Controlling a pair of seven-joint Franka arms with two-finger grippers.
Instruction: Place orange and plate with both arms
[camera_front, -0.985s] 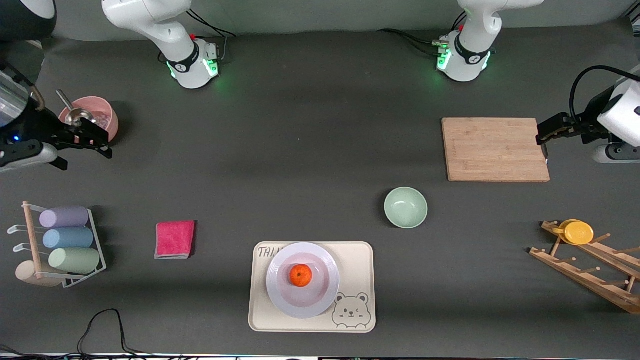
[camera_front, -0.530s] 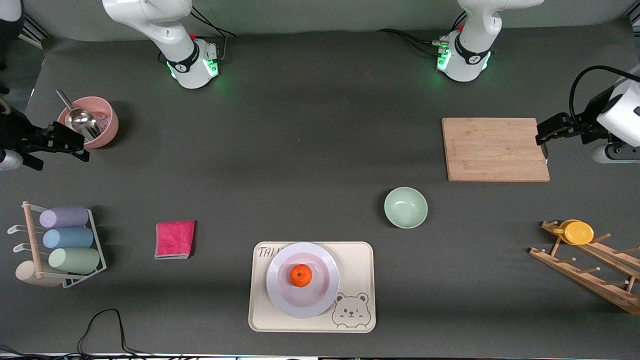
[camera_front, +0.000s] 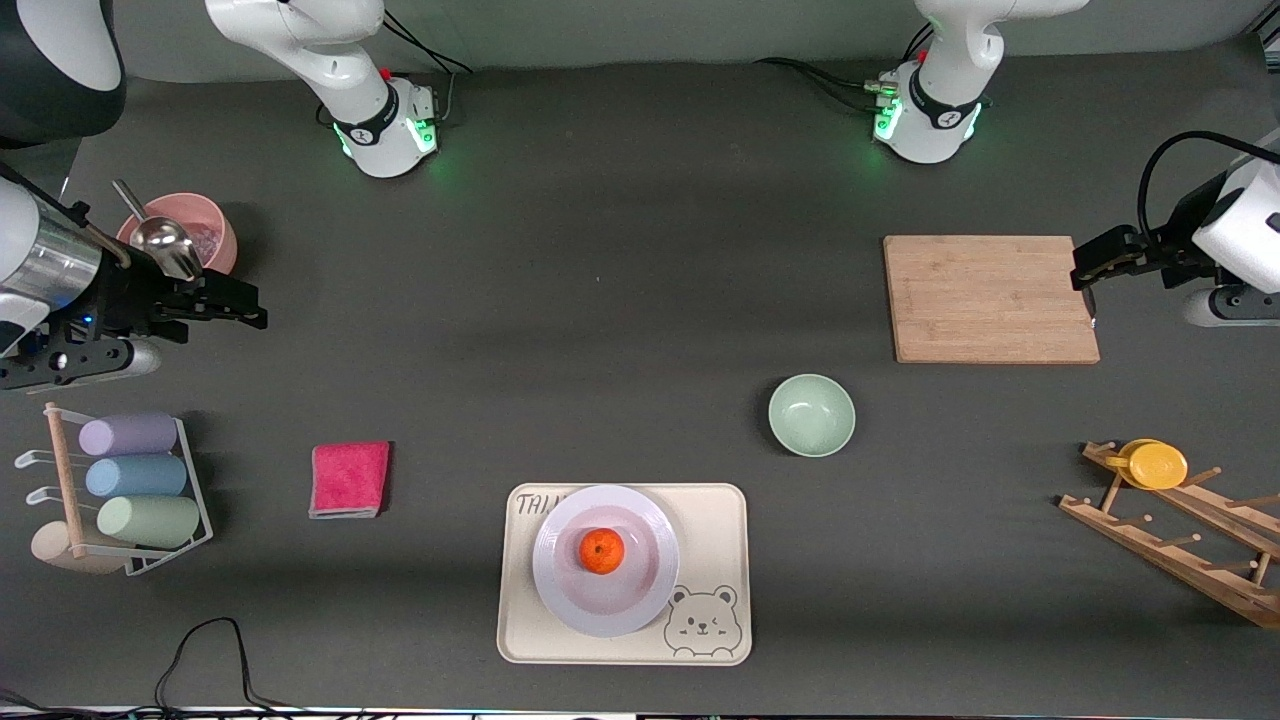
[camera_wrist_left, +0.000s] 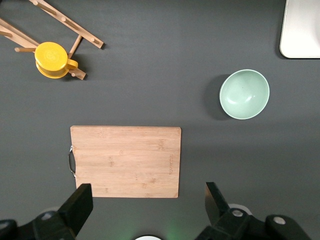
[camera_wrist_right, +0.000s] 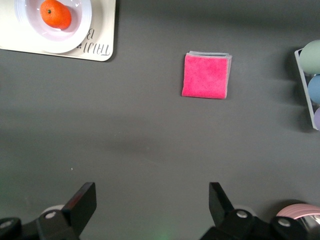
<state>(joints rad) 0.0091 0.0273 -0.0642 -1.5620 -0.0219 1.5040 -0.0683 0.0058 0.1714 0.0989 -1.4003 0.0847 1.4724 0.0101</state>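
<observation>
A small orange (camera_front: 601, 551) sits in the middle of the white plate (camera_front: 560, 600), which rests on the cream bear tray (camera_front: 720, 520) near the front camera. The right wrist view shows the same orange (camera_wrist_right: 55, 14) and plate (camera_wrist_right: 82, 27) from far off. My right gripper (camera_front: 240, 303) hangs open and holds nothing, over bare table beside the pink bowl; its fingers (camera_wrist_right: 80, 200) frame only dark mat. My left gripper (camera_front: 1085, 280) is open and holds nothing, over the end edge of the wooden board (camera_wrist_left: 125, 160).
A pale green bowl (camera_front: 811, 415) stands between the tray and the board (camera_front: 990, 298). A pink cloth (camera_front: 349, 479) and a rack of cups (camera_front: 130, 478) lie toward the right arm's end. A pink bowl with a scoop (camera_front: 205, 225) and a wooden rack with a yellow dish (camera_front: 1157, 465) are also here.
My right gripper drew back toward the table's end, then swung out toward the middle, past the pink bowl. The left arm, orange and plate have not moved.
</observation>
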